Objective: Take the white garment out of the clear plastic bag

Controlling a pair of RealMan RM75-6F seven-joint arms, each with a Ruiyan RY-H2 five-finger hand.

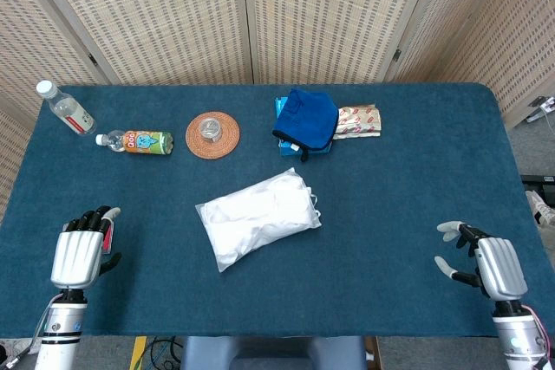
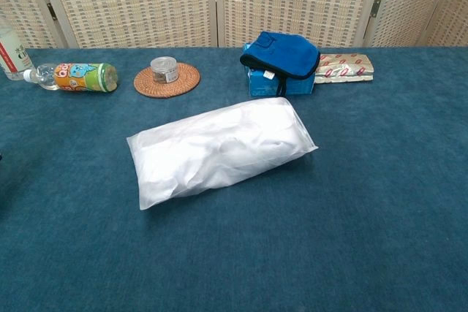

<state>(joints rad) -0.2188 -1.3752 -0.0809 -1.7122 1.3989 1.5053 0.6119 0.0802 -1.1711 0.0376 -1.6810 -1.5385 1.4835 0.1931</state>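
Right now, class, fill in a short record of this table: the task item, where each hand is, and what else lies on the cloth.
task item: clear plastic bag with the white garment inside, lying mid-table, untouched
left hand: near the front left edge, holding nothing, apart from the bag
right hand: near the front right edge, fingers spread, holding nothing
back row: clear bottle, labelled bottle on its side, small jar on a woven coaster
also: blue cloth on a blue box, snack packet beside it
surface: blue tablecloth
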